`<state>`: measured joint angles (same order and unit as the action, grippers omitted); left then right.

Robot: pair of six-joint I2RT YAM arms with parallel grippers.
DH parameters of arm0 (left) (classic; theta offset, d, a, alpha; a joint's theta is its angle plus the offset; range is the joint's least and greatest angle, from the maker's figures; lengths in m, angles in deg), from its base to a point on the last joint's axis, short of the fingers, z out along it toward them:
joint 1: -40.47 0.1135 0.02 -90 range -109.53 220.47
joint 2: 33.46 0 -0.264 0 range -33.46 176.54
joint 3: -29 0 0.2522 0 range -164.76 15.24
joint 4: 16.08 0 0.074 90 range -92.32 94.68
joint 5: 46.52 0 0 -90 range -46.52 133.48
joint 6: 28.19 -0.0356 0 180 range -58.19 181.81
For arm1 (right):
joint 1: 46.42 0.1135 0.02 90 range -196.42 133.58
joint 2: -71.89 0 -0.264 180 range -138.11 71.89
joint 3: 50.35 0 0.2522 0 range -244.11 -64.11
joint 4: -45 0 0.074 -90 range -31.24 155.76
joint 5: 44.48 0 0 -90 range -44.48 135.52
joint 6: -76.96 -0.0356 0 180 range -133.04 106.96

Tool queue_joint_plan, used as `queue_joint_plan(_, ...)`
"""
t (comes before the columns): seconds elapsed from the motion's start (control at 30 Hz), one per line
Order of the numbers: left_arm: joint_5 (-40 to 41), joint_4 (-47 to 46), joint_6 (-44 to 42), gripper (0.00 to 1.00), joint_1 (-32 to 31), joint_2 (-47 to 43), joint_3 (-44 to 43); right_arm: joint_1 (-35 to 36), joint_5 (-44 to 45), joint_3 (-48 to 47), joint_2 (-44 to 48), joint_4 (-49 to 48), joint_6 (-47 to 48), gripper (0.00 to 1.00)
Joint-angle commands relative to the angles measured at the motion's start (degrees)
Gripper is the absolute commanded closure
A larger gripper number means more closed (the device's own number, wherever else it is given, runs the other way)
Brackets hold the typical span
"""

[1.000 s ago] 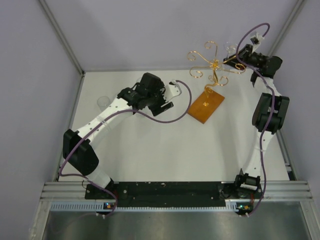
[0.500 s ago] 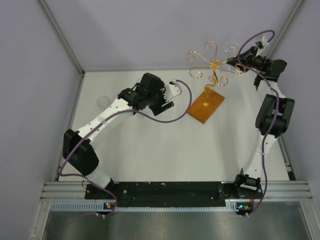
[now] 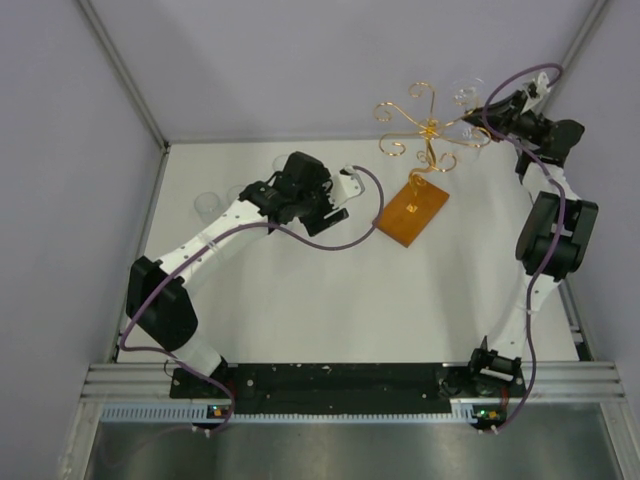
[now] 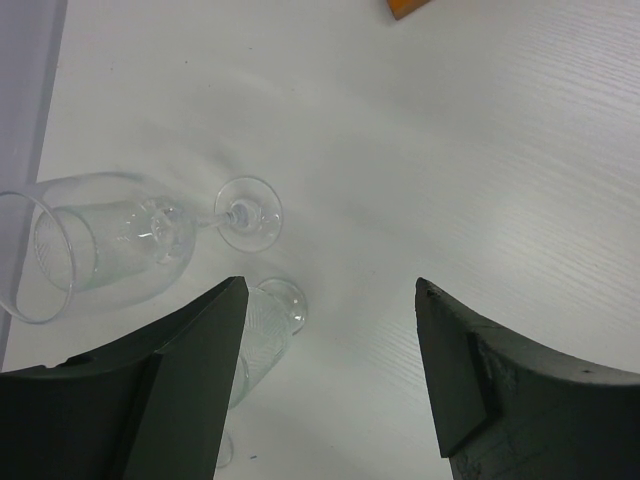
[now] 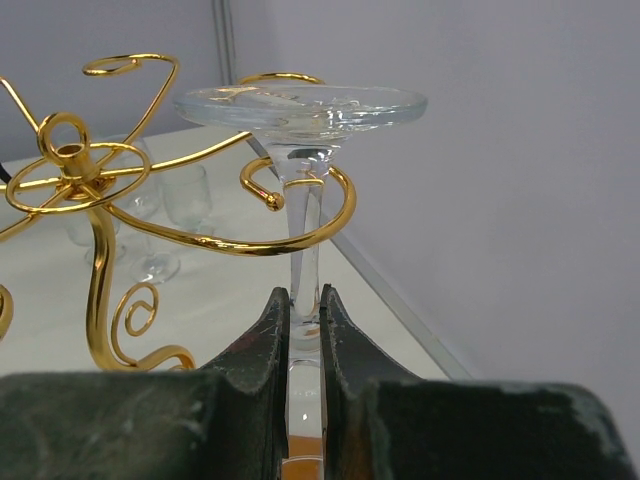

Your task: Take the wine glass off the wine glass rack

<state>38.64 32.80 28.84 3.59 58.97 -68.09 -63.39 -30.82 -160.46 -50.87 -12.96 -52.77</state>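
The gold wire wine glass rack (image 3: pixel 428 130) stands on its orange-brown wooden base (image 3: pixel 411 212) at the back of the table. A clear wine glass (image 5: pixel 300 103) hangs upside down, its stem inside a curled scroll arm (image 5: pixel 300 235) of the rack. My right gripper (image 5: pixel 305 300) is shut on the stem just below that arm. In the top view the right gripper (image 3: pixel 490 108) is at the rack's right side, with the glass foot (image 3: pixel 466 91) beside it. My left gripper (image 4: pixel 330 285) is open and empty above the table, left of the base (image 3: pixel 335 195).
Three other clear glasses stand on the table at the left, two (image 4: pixel 262 335) partly hidden by my left finger. They also show in the top view (image 3: pixel 207 205). The enclosure's walls and frame posts (image 3: pixel 575 45) stand close behind the right arm.
The right arm's wrist and elbow have swung to the right and slightly toward the near side, with the gripper still on the stem. The left gripper has hardly moved.
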Motion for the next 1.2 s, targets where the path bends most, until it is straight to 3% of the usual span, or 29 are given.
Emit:
queue_joint_plan(0.0, 0.1, -3.03, 0.28, 0.27, -0.21, -1.89, 0.54, -0.34, 2.95, 0.11, 4.89, -7.99, -2.73, 1.0)
queue_joint_plan(0.47, -0.43, -3.47, 0.54, 0.27, -0.38, -1.89, 1.06, -2.19, 2.42, 4.77, 7.88, -15.9, -9.67, 1.0)
queue_joint_plan(0.63, -0.61, -3.82, 0.63, 0.26, -0.56, -1.89, 1.24, -0.7, -1.53, 6.71, 8.59, -18.97, -9.85, 1.0)
queue_joint_plan(1.17, -0.43, -4.0, 1.24, 0.26, -0.91, -1.46, 1.94, 2.91, -1.98, 1.61, 4.64, -18.81, -9.32, 1.0)
